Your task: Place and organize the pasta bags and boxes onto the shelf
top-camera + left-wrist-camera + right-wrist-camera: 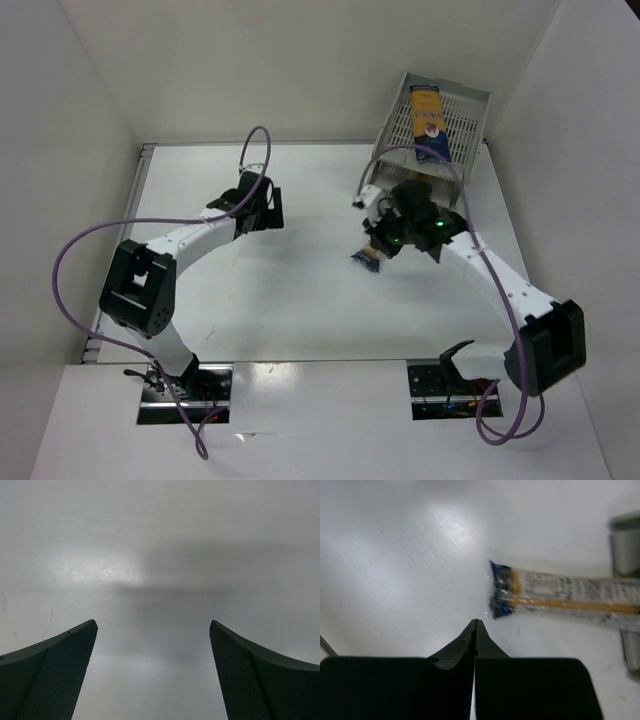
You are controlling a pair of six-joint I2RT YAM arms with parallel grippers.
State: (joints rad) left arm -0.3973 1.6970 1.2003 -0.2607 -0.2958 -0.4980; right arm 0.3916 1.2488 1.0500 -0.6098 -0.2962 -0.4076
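Observation:
The grey three-tier shelf (470, 105) stands at the back right. One spaghetti packet (428, 118) lies on its top tier. A second packet (560, 594), clear with yellow pasta and a dark blue end, lies across the front edge of the shelf's lowest tier, that end sticking out over the table. In the top view only its blue end (366, 260) shows from under the right arm. My right gripper (475, 623) is shut and empty, its tips just short of that blue end; it also shows in the top view (380, 243). My left gripper (152, 625) is open and empty over bare table, left of centre (262, 208). A third packet shows in part on the shelf's middle tier, behind the right arm.
White walls close in the table on the left, back and right. The shelf's lower tiers are mostly hidden behind the right arm (480, 265). Purple cables (258, 150) loop above both arms.

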